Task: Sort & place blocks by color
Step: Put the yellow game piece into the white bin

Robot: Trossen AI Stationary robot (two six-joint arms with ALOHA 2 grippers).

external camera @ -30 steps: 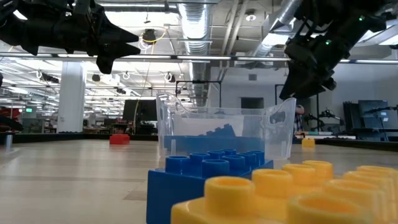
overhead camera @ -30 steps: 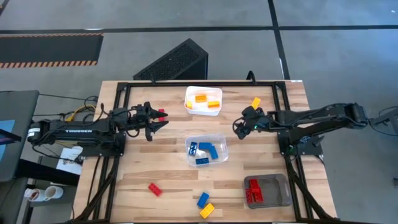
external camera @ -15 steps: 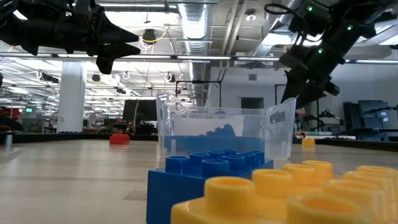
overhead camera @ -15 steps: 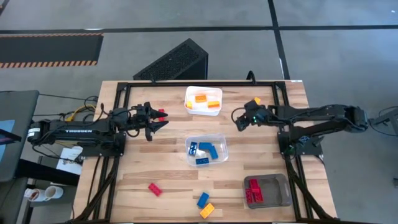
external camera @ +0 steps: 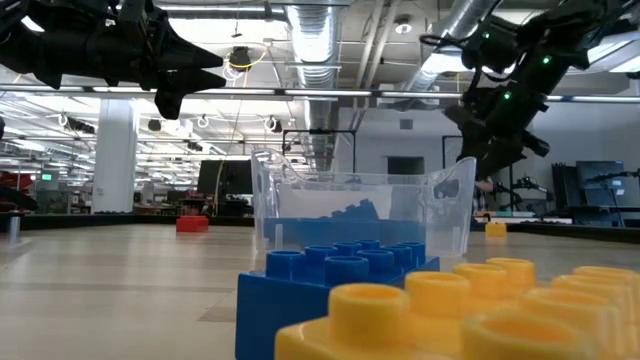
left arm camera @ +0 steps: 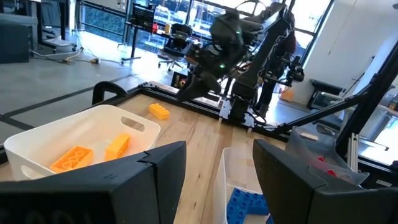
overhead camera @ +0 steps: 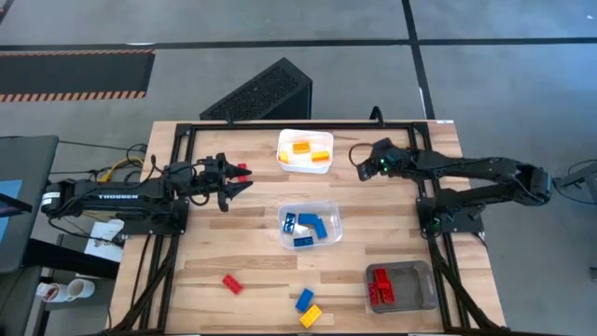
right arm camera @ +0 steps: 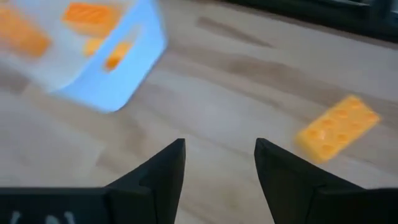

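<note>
Yellow block (right arm camera: 336, 134) just beside right gripper (right arm camera: 217, 163), ungripped

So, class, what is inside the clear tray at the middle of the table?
The clear tray holds blue blocks, about four in the high view. Whether any smaller piece lies beneath them cannot be seen.

Count, taken against the clear bin (overhead camera: 311, 225) at the table's centre.

Bins: three. The clear bin, a white bin (overhead camera: 305, 149) beyond it, a grey bin (overhead camera: 401, 287) nearer and to its right.

Blocks in the white bin: three orange (overhead camera: 302, 147). In the clear bin: about four blue (overhead camera: 309, 222). In the grey bin: a red cluster (overhead camera: 380, 286), number unclear.

Loose blocks: one red (overhead camera: 242, 171) far-left of the clear bin, one red (overhead camera: 231, 284) near-left, one blue (overhead camera: 304, 300) and one yellow (overhead camera: 311, 315) nearer, one orange (right arm camera: 336, 127) beside the white bin.

Robot arms: two.
</note>
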